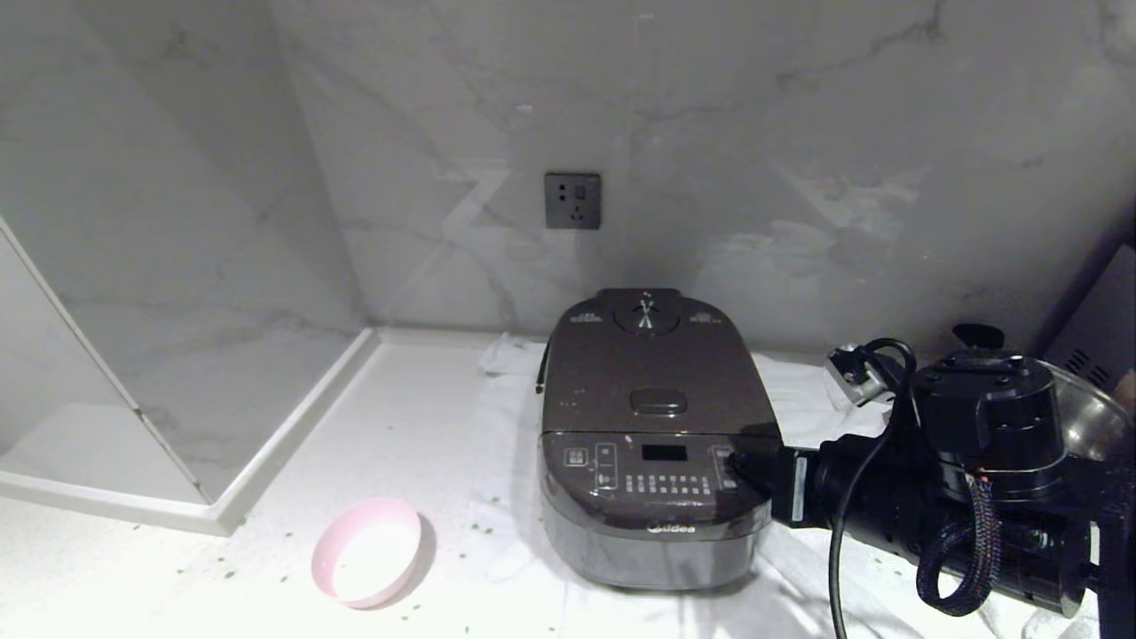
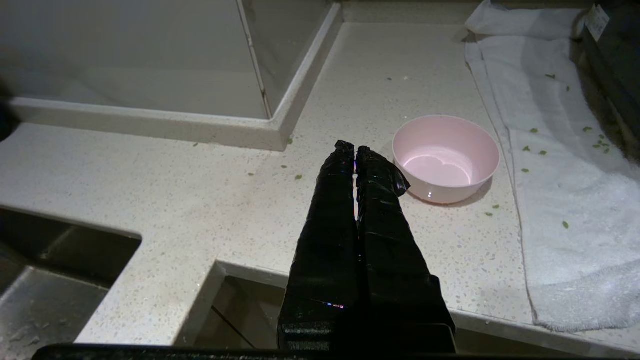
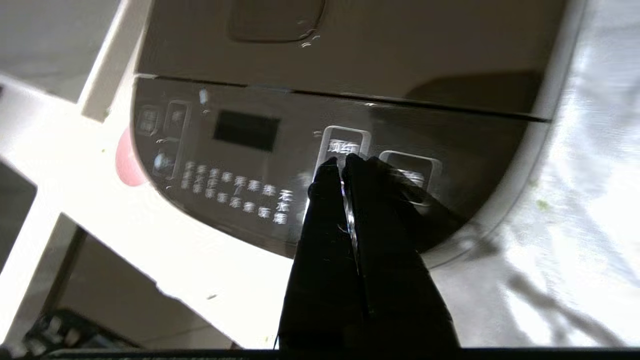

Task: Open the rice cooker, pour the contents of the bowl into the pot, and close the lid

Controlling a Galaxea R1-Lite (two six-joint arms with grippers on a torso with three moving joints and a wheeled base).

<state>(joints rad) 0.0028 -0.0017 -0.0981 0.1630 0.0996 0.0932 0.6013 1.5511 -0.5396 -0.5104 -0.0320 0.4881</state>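
White marble counter: rice cooker lid down, pink bowl empty. Right gripper clenched at the button panel; left gripper clenched, idle. Task looks finished; retreat next.

A home kitchen. A pale speckled stone counter runs into a corner of grey-veined marble walls, with a wall socket above its back edge. A rice cooker stands on a white towel, a steel pan sits at the right edge, and a sink cut-out opens in the front.
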